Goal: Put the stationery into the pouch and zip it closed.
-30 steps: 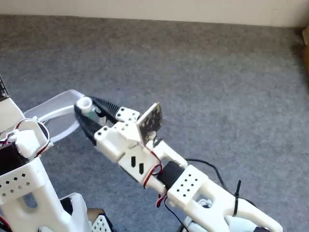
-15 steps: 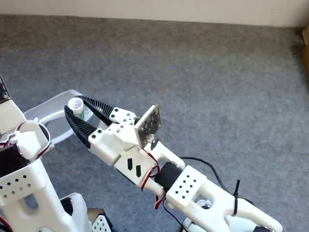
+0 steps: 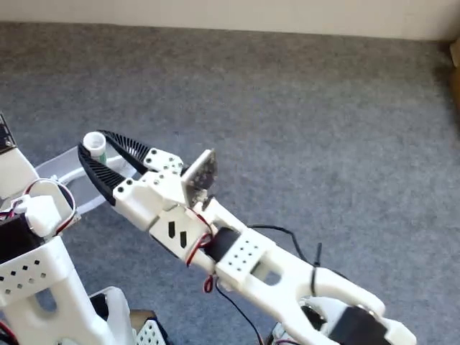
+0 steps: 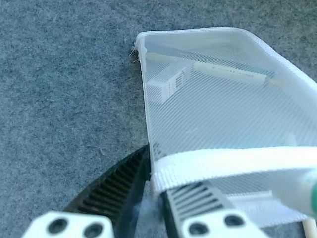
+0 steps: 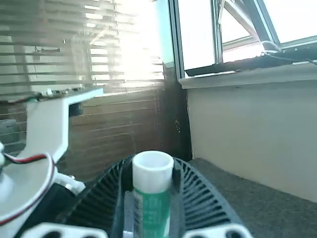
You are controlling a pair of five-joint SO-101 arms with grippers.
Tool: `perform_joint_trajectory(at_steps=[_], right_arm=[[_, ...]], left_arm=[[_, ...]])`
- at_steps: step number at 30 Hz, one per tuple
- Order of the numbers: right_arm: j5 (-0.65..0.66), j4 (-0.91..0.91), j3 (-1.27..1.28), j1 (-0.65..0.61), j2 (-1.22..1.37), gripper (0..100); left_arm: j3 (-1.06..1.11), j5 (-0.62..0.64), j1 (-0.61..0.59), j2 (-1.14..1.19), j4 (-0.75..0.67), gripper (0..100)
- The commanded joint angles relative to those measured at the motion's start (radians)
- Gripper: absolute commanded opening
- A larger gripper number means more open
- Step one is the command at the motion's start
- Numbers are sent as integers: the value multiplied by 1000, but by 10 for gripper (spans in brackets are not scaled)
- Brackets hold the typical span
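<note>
A translucent mesh pouch (image 4: 213, 114) lies on the grey carpet, with a white block (image 4: 168, 82) and a white pen (image 4: 228, 74) inside. My left gripper (image 4: 156, 173) is shut on the pouch's white zipper band. In the high view the pouch (image 3: 54, 169) sits at the left, beside the left arm (image 3: 36, 237). My right gripper (image 3: 100, 154) is shut on a glue stick (image 3: 94, 144) with a white cap and green body, held upright over the pouch's mouth. The glue stick (image 5: 152, 193) stands between the black ribbed fingers; its tip (image 4: 302, 191) shows beside the band.
Grey carpet (image 3: 323, 122) spreads open to the right and far side. A pale wall base runs along the far edge. The right arm's white links and cables (image 3: 287, 273) cross the near middle.
My right gripper has carried the glue stick to the left and slightly away, from beside the pouch's edge to over its mouth. The left arm and pouch have stayed put.
</note>
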Motion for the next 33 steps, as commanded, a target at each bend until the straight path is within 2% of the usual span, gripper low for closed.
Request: perform_joint_trajectory(at_steps=[1,7,14,17,30,33], right_arm=[[-5,-85,-65,-4,22,5],[0,-176,-1,-5,102,5],[272,-417,199,-76,136,5],[336,-463,292,-104,139,5],[344,-493,335,-102,147,8],[344,-493,337,-104,147,53]], left_arm=[[-4,-11,24,7,2,6],[-5,-11,24,7,2,6],[-5,-11,24,7,2,6],[-5,-11,24,7,2,6],[-4,-11,-54,7,2,6],[-4,-9,-56,7,2,6]])
